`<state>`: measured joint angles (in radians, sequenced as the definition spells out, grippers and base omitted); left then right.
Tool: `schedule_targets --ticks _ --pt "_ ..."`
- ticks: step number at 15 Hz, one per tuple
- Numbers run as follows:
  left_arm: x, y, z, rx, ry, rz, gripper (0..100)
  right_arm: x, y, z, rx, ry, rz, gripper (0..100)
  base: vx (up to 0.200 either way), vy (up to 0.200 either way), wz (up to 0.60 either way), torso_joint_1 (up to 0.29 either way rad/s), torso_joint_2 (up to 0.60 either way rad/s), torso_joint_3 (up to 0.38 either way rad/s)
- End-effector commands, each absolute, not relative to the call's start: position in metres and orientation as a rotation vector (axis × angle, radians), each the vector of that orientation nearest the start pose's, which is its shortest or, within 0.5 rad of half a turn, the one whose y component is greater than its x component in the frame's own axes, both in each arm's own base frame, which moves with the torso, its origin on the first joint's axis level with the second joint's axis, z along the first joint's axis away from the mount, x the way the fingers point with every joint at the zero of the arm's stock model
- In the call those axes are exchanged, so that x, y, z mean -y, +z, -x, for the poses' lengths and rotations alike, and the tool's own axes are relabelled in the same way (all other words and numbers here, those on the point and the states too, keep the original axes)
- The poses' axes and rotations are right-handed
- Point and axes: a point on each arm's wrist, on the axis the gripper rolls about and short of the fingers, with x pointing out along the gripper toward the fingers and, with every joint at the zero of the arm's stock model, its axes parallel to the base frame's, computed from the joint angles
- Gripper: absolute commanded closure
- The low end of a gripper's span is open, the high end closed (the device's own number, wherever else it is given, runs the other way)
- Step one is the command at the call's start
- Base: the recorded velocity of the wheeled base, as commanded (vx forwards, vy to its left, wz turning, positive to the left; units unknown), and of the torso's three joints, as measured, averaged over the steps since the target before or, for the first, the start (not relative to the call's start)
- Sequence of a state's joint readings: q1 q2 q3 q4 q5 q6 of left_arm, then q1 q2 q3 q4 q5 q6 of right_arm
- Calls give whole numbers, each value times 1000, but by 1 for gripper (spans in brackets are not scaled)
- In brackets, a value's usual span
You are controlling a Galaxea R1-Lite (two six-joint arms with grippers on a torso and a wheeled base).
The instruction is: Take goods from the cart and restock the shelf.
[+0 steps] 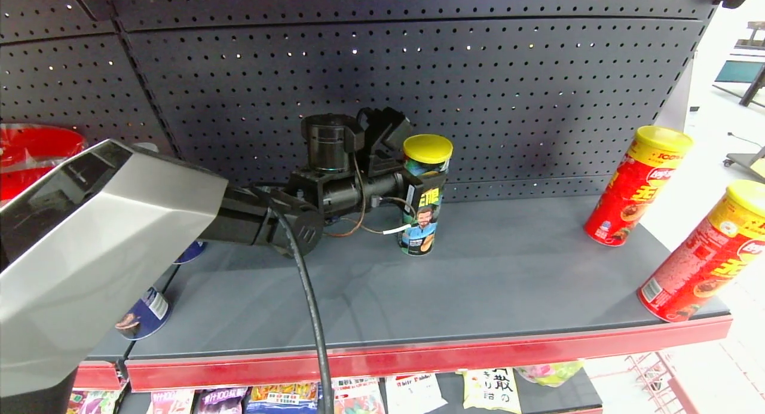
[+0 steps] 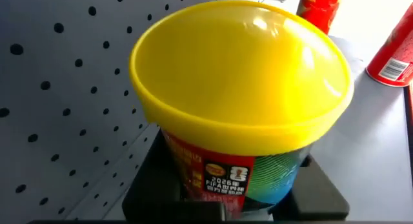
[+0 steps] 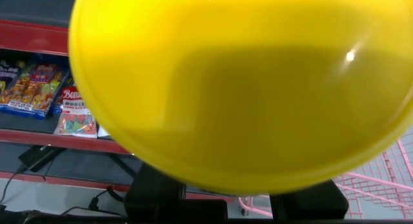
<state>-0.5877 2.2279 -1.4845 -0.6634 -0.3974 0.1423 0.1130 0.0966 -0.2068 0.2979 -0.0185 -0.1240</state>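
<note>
**Restock check: both grippers loaded**

Clamped between the fingers of the left gripper (image 1: pixel 425 190): blue-green can (image 1: pixel 420 223) with yellow lid, upright, base on the shelf (image 1: pixel 478 282). Just behind that gripper: pegboard (image 1: pixel 508 91). Well off to its right, on the same board: red can (image 1: pixel 636 187), and another red can (image 1: pixel 696 253) nearer the front edge. Grasped in the right gripper (image 3: pixel 232 201): second yellow-lidded can (image 3: pixel 239 88), held out over lower shelving with snack bags (image 3: pixel 39 88).
</note>
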Motion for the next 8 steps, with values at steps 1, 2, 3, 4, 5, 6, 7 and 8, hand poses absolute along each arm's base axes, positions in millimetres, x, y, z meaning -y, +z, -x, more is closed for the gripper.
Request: schedule_targets --ticks 1,2,3,4,5,6,7,8 --pt "254 177 -366 -27 -988 -137 100 4 103 32 -185 107 136 100 0 0 0 0 0 0" --pt "250 178 -359 -39 -987 -137 100 4 102 32 -188 108 136 100 0 0 0 0 0 0" --pt "239 185 -343 -56 -983 -133 100 4 102 32 -188 108 136 100 0 0 0 0 0 0" --pt "233 191 -334 -55 -981 -133 100 4 102 32 -188 108 136 100 0 0 0 0 0 0" --pt "225 199 -320 -52 -984 -131 100 4 102 32 -188 108 136 100 0 0 0 0 0 0" --pt "219 203 -310 -54 -985 -132 100 4 102 31 -190 108 137 100 0 0 0 0 0 0" --pt "215 204 -301 -60 -989 -133 100 4 102 31 -190 108 137 100 0 0 0 0 0 0" --pt "216 204 -291 -68 -995 -134 100 4 101 31 -194 109 137 100 0 0 0 0 0 0"
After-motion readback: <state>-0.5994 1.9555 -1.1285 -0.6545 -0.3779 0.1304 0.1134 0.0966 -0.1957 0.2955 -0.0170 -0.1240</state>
